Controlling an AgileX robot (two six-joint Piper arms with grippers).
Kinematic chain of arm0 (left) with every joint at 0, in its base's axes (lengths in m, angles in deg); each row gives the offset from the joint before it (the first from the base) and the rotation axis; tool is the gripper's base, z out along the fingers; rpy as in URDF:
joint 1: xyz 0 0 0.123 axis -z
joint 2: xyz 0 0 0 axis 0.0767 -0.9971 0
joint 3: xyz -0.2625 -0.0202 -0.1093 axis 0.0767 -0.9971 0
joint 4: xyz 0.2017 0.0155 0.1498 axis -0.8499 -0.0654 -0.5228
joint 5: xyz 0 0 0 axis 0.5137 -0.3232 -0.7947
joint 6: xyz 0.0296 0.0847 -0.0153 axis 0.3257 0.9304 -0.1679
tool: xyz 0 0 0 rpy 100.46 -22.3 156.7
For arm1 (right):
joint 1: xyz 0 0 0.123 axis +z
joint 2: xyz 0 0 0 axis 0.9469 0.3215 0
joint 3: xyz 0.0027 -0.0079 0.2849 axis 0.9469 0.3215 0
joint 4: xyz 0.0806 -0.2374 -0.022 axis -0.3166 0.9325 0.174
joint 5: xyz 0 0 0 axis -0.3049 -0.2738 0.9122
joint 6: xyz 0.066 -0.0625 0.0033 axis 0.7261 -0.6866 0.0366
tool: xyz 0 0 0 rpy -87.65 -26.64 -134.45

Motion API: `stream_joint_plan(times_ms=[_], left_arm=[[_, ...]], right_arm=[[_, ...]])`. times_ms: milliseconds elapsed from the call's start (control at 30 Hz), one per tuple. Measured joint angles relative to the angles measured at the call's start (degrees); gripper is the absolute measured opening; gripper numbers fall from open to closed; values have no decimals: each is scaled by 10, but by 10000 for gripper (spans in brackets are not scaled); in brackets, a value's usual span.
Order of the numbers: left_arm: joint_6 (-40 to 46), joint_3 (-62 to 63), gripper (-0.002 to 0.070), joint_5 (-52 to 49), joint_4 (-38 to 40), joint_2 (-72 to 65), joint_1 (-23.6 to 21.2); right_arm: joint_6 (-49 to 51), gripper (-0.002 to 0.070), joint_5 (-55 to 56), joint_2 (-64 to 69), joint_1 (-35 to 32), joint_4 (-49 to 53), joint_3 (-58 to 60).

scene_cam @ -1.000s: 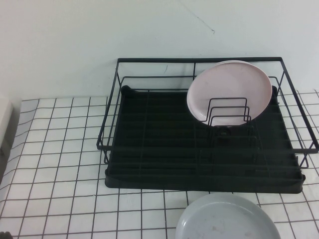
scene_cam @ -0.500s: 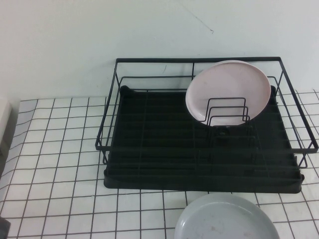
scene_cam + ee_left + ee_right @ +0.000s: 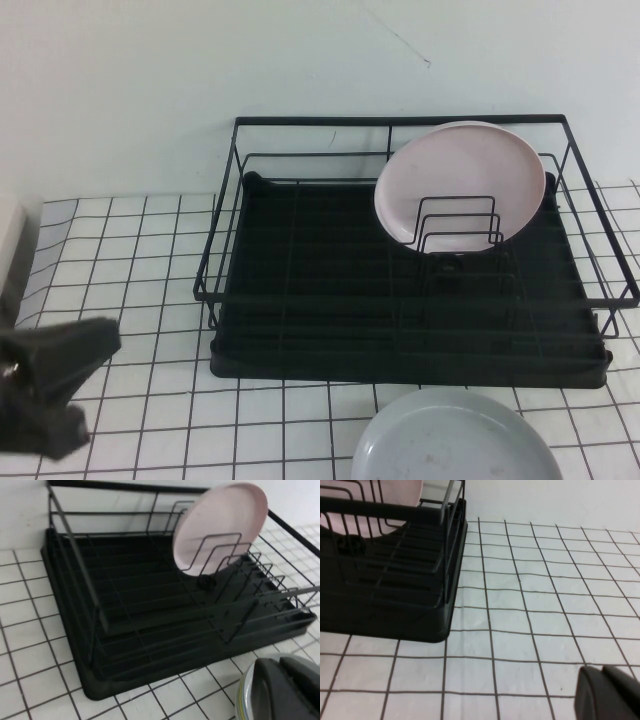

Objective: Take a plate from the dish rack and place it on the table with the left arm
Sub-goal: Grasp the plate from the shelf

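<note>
White gridded table (image 3: 130,260): plate (image 3: 460,180) racked, left claw (image 3: 45,395) near-left, right claw (image 3: 610,695) beside rack (image 3: 300,300); both shut and empty, nothing legible

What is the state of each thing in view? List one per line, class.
plate: standing on edge in the dividers, not held.
dish rack: on the table, holds only the plate.
grey-blue plate: flat on the table.
left tool: high at the table's near left, apart from the rack.
right tool: over bare table beside the rack.

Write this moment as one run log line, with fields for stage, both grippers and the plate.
stage: approach | left gripper: near-left over table | right gripper: low beside dish rack | plate: upright in dividers, untouched
</note>
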Motion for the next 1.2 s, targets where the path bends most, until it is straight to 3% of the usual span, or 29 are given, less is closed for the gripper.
stream_joint_plan(times_ms=[233, 633, 833, 933, 1100, 1200], left_arm=[[114, 187, -3, -83, -7, -236, 13], [244, 481, -3, -90, -6, -555, 161], [292, 613, 3, -111, 12, -684, 188], [332, 669, 66, -116, 20, -739, 194], [367, 739, 319, -116, 23, -797, 206], [371, 768, 400, -108, 24, -821, 208]], right_arm=[[0, -1, 0, 0, 0, 0, 0], [0, -1, 0, 0, 0, 0, 0], [0, -1, 0, 0, 0, 0, 0], [0, -1, 0, 0, 0, 0, 0], [0, -1, 0, 0, 0, 0, 0], [0, -1, 0, 0, 0, 0, 0]])
